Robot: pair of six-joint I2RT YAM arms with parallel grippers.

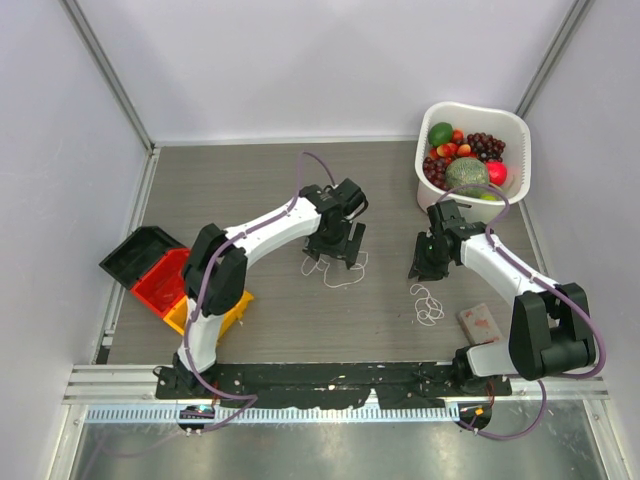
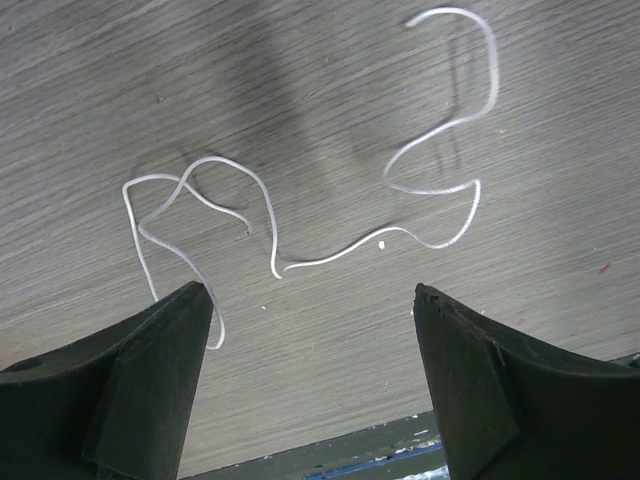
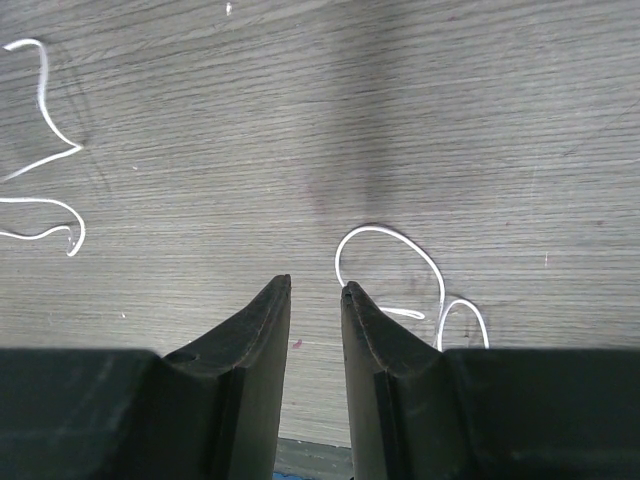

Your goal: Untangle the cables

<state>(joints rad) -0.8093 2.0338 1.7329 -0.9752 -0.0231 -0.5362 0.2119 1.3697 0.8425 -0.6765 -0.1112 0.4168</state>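
Two thin white cables lie loose on the grey wood table, apart from each other. One cable (image 1: 352, 282) (image 2: 272, 235) is spread in open curves just below my left gripper (image 1: 336, 250) (image 2: 310, 290), which hovers over it, open wide, with nothing between its fingers. The other cable (image 1: 428, 305) (image 3: 378, 228) lies in small loops nearer the front. My right gripper (image 1: 428, 268) (image 3: 315, 285) is just behind it, its jaws a narrow gap apart and empty. That cable's loop lies just right of the right fingertip. The first cable's end (image 3: 44, 95) shows at the left edge.
A white basket (image 1: 515, 130) of fruit stands at the back right, close behind the right arm. Black, red and yellow bins (image 1: 160, 280) sit at the left edge. A pinkish block (image 1: 480, 322) lies near the right arm's base.
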